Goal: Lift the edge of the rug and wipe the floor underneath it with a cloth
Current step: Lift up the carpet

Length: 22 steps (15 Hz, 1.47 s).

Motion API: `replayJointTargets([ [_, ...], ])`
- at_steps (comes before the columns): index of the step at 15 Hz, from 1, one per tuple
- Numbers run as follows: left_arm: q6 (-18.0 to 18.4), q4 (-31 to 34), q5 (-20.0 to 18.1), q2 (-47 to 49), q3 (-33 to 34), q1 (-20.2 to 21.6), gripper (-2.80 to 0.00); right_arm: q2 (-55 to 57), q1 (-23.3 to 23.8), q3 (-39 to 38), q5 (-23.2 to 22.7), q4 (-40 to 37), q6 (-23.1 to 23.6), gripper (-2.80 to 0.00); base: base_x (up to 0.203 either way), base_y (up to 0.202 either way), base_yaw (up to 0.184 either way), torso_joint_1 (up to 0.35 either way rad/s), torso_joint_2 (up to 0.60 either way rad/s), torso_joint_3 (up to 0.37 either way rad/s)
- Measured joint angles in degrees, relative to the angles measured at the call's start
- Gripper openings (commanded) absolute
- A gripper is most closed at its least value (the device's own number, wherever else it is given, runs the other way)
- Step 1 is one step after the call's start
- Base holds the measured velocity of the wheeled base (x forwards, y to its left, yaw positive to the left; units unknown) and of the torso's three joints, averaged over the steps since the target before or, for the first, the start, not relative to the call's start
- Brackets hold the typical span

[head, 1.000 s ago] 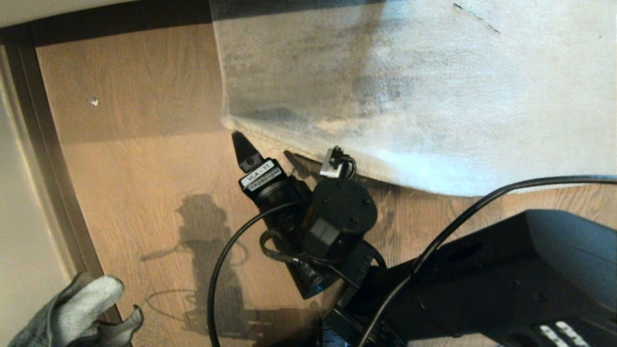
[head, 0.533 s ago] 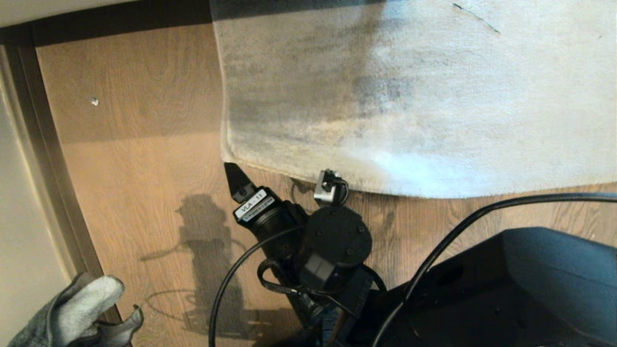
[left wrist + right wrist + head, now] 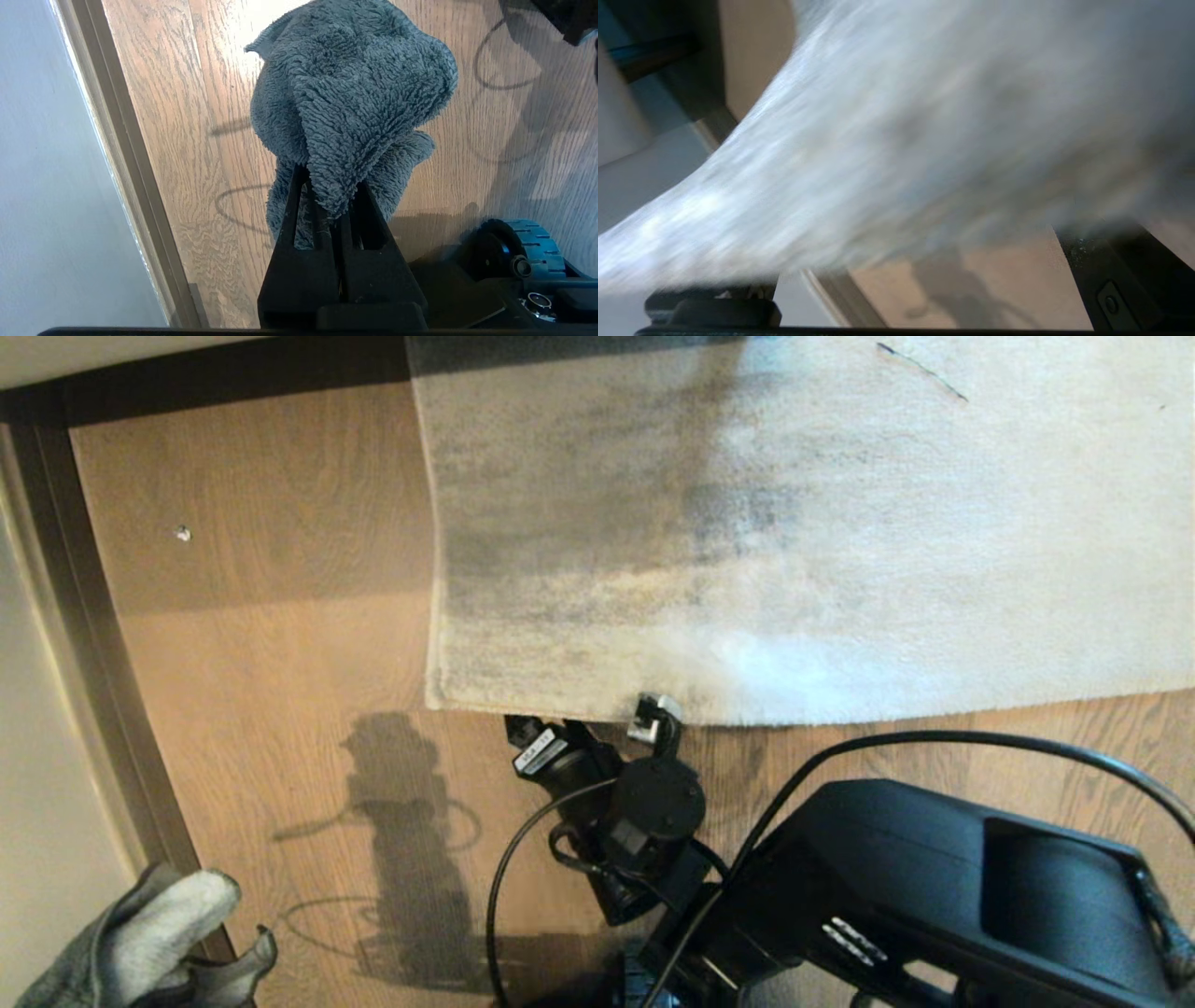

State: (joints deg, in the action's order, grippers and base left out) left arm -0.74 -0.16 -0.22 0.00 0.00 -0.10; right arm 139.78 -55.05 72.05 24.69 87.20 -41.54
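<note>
1. The rug edge [image 3: 523, 707] runs straight across the head view's middle, ending in a square corner at about 9 o'clock of the picture's centre. In that view it seems to lie flat on the floor [image 3: 280, 644].
2. The rug [image 3: 794, 523] fills the view from 12 to 3 o'clock, pale grey with darker mottled streaks.
3. The right pincer [image 3: 579, 719] sits right at the rug edge, at 6 o'clock from the corner stretch. Its fingertips are hidden under the border. Its jaws stand wide, one finger near the corner side and one toward 3 o'clock.
4. In the right wrist view the rug [image 3: 924, 130] is blurred and spans the space between the two dark fingers [image 3: 1125, 270]. Whether the fingers touch it cannot be told.
5. The cloth [image 3: 350, 102] is a fuzzy grey bunch gripped by the left pincer [image 3: 336, 205], whose jaws are squeezed narrow on it.
6. In the head view the cloth [image 3: 140, 933] shows at 8 o'clock, well apart from the rug.
7. Brown wood-grain floor surrounds the rug at 9 and 6 o'clock. A dark skirting strip [image 3: 103, 644] runs along 9 o'clock.
8. A blue-rimmed wheel [image 3: 528, 252] shows near the left pincer.
</note>
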Motion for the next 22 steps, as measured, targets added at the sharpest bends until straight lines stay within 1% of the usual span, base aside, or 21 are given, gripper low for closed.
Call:
replayJointTargets([
  [3, 0.0, -0.02, 0.0, 0.0, 0.0, 0.0, -2.8, -0.27, 1.19, 1.15, -0.13, -0.01, 0.28, 0.0, 0.0, 0.0, 0.0, 0.0, 0.0, 0.0],
  [8, 0.0, 0.0, 0.01, 0.0, 0.0, 0.0, -2.8, -3.6, 1.49, 3.08, -0.71, -0.01, 0.99, 0.0, 0.0, 0.0, 0.0, 0.0, 0.0, 0.0],
  [9, 0.01, 0.0, 0.02, 0.0, 0.0, -0.01, -2.8, -4.68, 1.26, 3.15, -0.98, -0.02, 0.91, 0.0, 0.0, 0.0, 0.0, 0.0, 0.0, 0.0],
  [12, 0.01, 0.02, 0.01, 0.0, 0.0, -0.01, -2.8, -7.46, 0.04, 3.47, -3.92, -0.03, 0.77, 0.0, 0.0, 0.0, 0.0, 0.0, 0.0, 0.0],
  [17, -0.02, 0.02, -0.02, 0.0, -0.02, 0.0, -2.8, -10.59, -2.17, 6.27, -7.42, -0.02, 0.7, 0.0, 0.0, 0.0, 0.0, 0.0, 0.0, 0.0],
  [22, 0.01, 0.0, 0.01, 0.0, -0.02, -0.01, -2.8, -11.86, -2.7, 7.89, -7.86, -0.03, 0.73, 0.0, 0.0, 0.0, 0.0, 0.0, 0.0, 0.0],
])
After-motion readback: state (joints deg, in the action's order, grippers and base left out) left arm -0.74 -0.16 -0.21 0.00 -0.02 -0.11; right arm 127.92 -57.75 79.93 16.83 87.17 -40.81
